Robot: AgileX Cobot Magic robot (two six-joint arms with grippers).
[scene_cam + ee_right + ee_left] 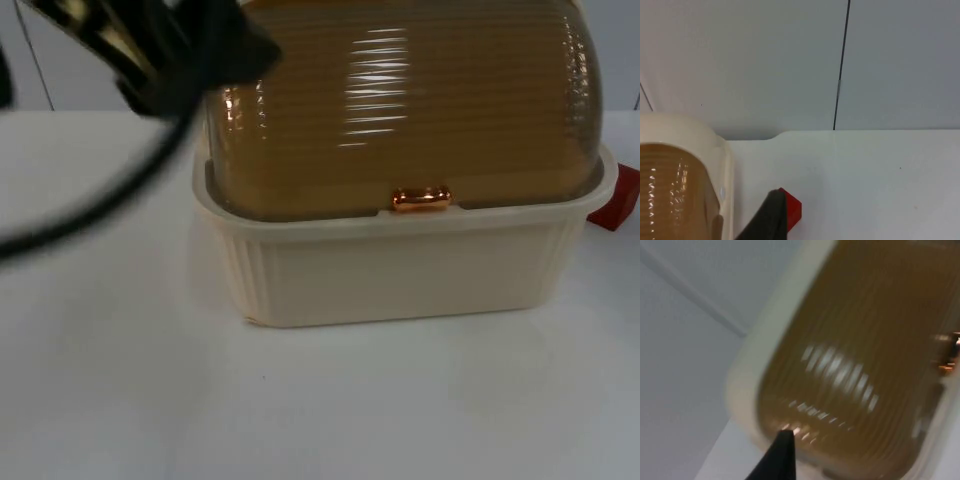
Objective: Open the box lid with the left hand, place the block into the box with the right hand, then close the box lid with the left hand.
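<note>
Left hand (150,70) above shut box (400,260), red block (615,200) beside

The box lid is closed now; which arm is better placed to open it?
Left. The left arm is above the amber lid at the box's left end, while the right gripper is beside the red block.

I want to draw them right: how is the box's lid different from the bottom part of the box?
The lid is see-through amber brown; the base is solid cream. The lid is domed, with fine ridges running sideways; the base has straighter walls with ridges running up and down. The lid carries a shiny copper handle; the base has none. Both are ribbed plastic, and the lid sits shut on the base.
</note>
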